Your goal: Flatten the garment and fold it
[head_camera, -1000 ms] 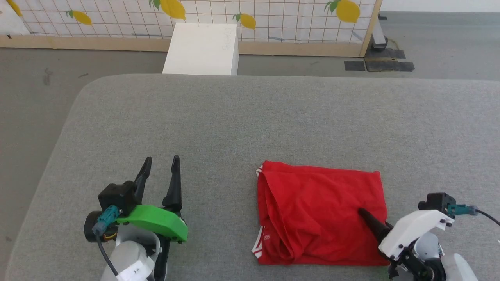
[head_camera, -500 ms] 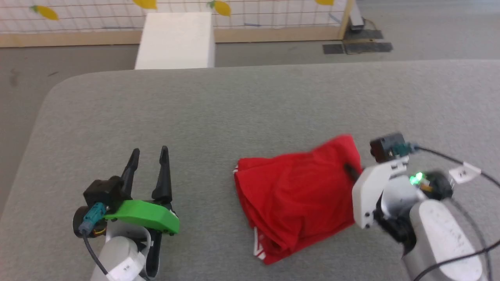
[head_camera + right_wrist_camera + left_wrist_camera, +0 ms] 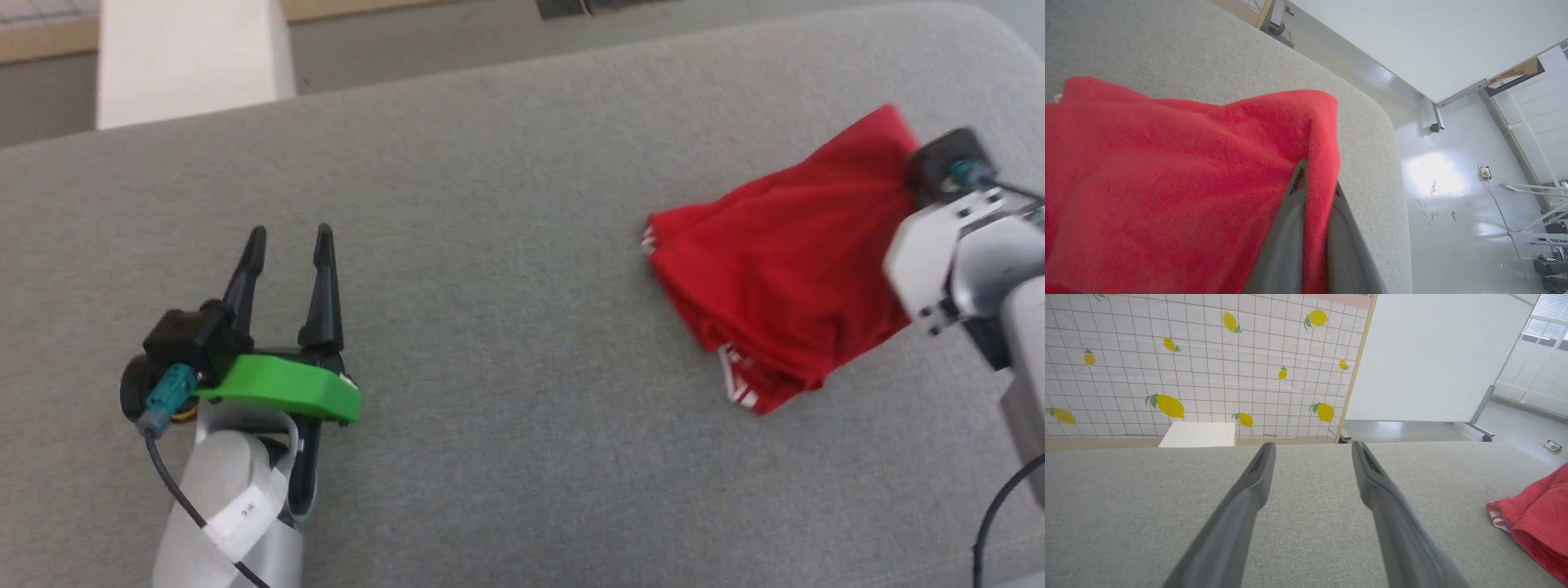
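The head camera looks steeply down, tilted, onto the grey fabric-covered bench (image 3: 506, 269) from well above. The left wrist camera sits low over the bench, facing along the left gripper (image 3: 1312, 444) toward a white grid-patterned screen printed with yellow lemons (image 3: 1208, 367). The right wrist camera looks along the right gripper (image 3: 1318, 175), very close to the red garment with white striped trim (image 3: 1167, 183), toward the bench's rounded corner. All three views share that garment.

Faint marks on the forearm's white tag (image 3: 245, 513) and the white box (image 3: 1198, 435) are unreadable.
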Tool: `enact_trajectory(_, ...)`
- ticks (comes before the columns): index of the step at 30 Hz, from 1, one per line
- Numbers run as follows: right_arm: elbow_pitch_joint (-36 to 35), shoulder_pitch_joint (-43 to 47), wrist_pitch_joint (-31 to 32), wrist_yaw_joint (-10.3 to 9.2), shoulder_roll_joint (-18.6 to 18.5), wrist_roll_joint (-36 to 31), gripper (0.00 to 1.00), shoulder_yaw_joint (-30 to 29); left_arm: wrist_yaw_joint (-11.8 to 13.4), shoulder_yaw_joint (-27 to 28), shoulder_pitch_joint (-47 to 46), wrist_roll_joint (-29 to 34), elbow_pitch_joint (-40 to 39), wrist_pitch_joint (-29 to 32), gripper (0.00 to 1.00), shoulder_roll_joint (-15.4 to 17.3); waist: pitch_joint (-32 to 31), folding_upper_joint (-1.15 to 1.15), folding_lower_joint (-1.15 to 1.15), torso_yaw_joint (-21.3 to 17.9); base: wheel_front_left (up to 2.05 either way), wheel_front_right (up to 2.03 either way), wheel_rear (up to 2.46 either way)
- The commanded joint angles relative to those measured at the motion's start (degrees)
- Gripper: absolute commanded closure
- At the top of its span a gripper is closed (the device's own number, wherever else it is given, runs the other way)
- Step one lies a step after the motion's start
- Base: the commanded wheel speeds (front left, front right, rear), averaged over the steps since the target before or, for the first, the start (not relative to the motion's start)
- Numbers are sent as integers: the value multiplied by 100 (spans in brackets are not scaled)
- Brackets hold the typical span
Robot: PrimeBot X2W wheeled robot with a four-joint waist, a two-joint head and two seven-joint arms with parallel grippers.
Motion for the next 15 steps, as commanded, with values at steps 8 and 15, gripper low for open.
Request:
enact_trajectory(8,859,-672,-582,-11,-333,-395,100,-834,-32,-98,-403,156,-165,7,0,402,1207,0,0,-750,0,0,0)
enact_trajectory(15,1387,-921,-984,-11,-570,-683,100,-1734,-35,-219,-597,207,-404,229,0,614,1635,0,0,-525,0,0,0)
